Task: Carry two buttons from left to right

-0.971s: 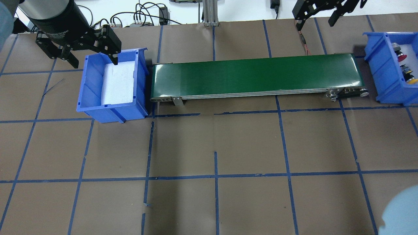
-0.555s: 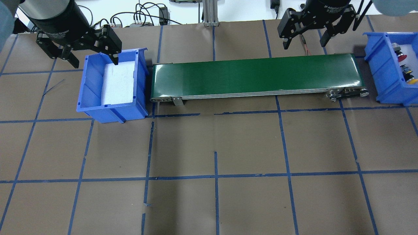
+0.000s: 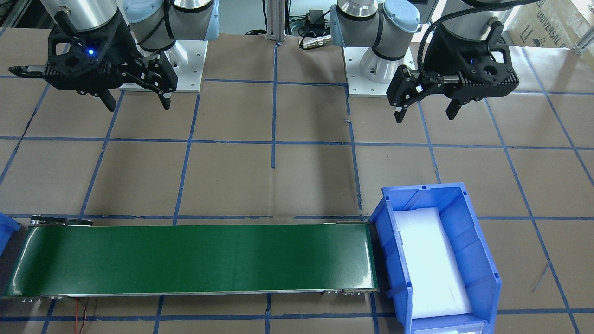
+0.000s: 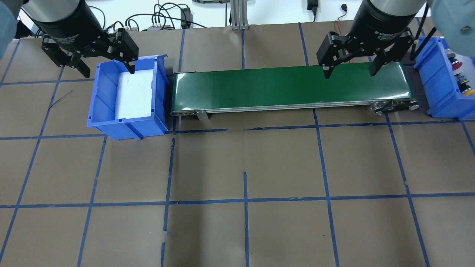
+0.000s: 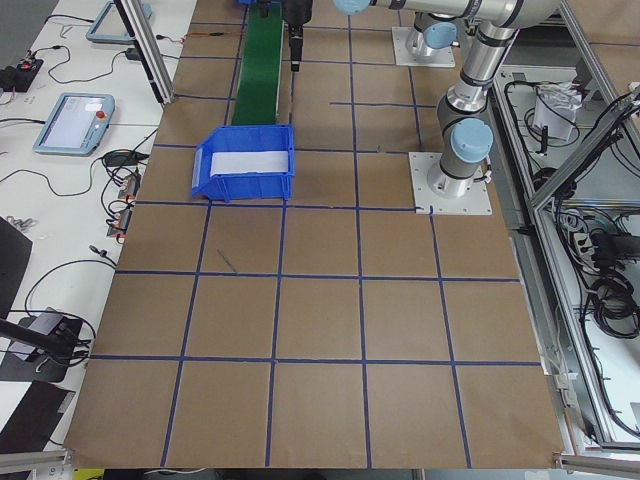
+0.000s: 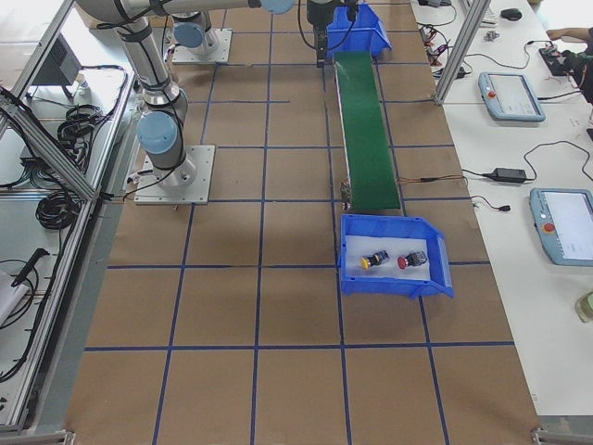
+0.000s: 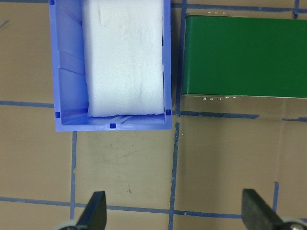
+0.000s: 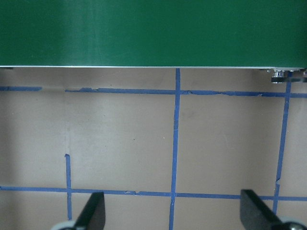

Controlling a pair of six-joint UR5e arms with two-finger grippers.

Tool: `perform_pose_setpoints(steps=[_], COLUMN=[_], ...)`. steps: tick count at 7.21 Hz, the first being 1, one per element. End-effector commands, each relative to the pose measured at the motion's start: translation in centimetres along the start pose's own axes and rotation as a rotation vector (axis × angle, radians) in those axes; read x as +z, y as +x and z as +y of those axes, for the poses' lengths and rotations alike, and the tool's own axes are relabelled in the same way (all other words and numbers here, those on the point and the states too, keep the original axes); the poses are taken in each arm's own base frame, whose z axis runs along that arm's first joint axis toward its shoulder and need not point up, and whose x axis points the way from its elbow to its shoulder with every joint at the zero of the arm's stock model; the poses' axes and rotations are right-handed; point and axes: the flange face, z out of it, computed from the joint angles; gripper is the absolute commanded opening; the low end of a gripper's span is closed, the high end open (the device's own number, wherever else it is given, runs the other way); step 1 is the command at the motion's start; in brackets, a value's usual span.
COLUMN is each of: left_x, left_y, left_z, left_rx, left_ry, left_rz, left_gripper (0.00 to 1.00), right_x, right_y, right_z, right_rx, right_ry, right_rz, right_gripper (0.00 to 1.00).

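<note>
The two buttons lie in the blue right bin (image 4: 434,81): a red button (image 4: 457,65) and a yellow button (image 4: 468,90), also seen as the yellow button (image 6: 369,261) and red button (image 6: 405,263) on white foam. My right gripper (image 4: 349,74) hangs open and empty over the table on the near side of the green conveyor belt (image 4: 289,87). My left gripper (image 4: 107,70) is open and empty, held above the table on the near side of the blue left bin (image 4: 100,92), which holds only white foam. Both wrist views show wide-apart fingers, left gripper (image 7: 175,213) and right gripper (image 8: 173,213).
The conveyor belt (image 3: 195,257) runs between the left bin (image 3: 482,260) and the right bin (image 6: 394,283), with nothing on it. Brown paper with blue tape lines covers the table. Cables (image 4: 163,18) lie along the far edge. Arm bases (image 3: 371,69) stand behind.
My right gripper came from the table's far edge toward the near side and now hangs over the table beside the belt. The left gripper and the buttons have not moved.
</note>
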Motion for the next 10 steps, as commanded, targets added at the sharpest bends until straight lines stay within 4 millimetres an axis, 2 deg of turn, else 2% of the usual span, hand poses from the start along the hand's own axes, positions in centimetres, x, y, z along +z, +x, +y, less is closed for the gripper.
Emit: perform_pose_setpoints(steps=[1, 2, 3, 4, 10], left_x=[-0.1, 0.0, 0.0, -0.2, 0.3], left_y=[0.0, 0.0, 0.0, -0.1, 0.0], left_z=[0.2, 0.1, 0.1, 0.2, 0.3], left_rx=[0.001, 0.0, 0.0, -0.002, 0.0], left_ry=[0.0, -0.001, -0.003, 0.002, -0.009], left_rz=[0.001, 0.003, 0.003, 0.001, 0.001], left_gripper=[1.0, 1.0, 1.0, 1.0, 1.0], right_x=[1.4, 1.6, 0.8, 1.8, 1.9], right_y=[0.1, 0.1, 0.9, 1.3, 1.3], right_z=[1.3, 1.0, 0.3, -0.4, -0.4], right_rx=[-0.001, 0.001, 0.014, 0.017, 0.02], right_ry=[-0.039, -0.034, -0.017, -0.04, -0.039], right_rz=[0.003, 0.002, 0.01, 0.025, 0.028], right_gripper=[1.0, 1.0, 1.0, 1.0, 1.0])
